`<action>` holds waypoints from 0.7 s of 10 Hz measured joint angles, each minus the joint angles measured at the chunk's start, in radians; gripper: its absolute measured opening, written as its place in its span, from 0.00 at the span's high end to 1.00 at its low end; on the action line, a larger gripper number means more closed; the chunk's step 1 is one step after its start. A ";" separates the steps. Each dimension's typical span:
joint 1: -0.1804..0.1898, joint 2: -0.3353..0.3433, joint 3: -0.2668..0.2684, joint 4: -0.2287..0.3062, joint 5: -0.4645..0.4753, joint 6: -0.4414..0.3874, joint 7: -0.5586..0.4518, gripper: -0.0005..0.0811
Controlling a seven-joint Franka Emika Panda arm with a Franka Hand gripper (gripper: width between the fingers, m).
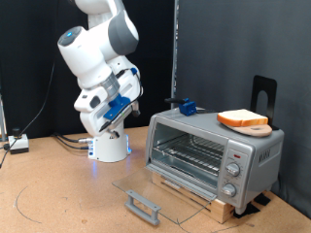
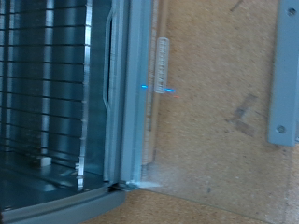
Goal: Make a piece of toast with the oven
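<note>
The silver-grey oven [image 1: 248, 153] stands on a wooden base at the exterior view's right. Its glass door [image 1: 165, 189] is open and lies flat, with the handle [image 1: 142, 205] at the front. The wire rack [image 1: 190, 150] inside is bare. The piece of toast [image 1: 243, 118] lies on a round wooden board [image 1: 260, 129] on top of the oven. My gripper [image 1: 134, 105] hangs to the left of the oven, above the table and apart from the door. The wrist view shows the rack [image 2: 47, 93], the oven's front edge [image 2: 135, 84] and the door handle [image 2: 285, 75], with no fingers in it.
A small blue object [image 1: 187, 105] sits on the oven's top, left of the toast. A black stand [image 1: 263, 92] rises behind the oven. Cables [image 1: 68, 141] run along the table behind my base. A black curtain closes the back.
</note>
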 joint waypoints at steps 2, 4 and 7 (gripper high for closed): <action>0.001 -0.057 0.030 0.009 0.000 -0.044 0.032 0.01; -0.010 -0.119 0.079 -0.005 -0.013 -0.027 0.107 0.01; 0.031 -0.128 0.068 0.004 0.098 -0.037 -0.038 0.01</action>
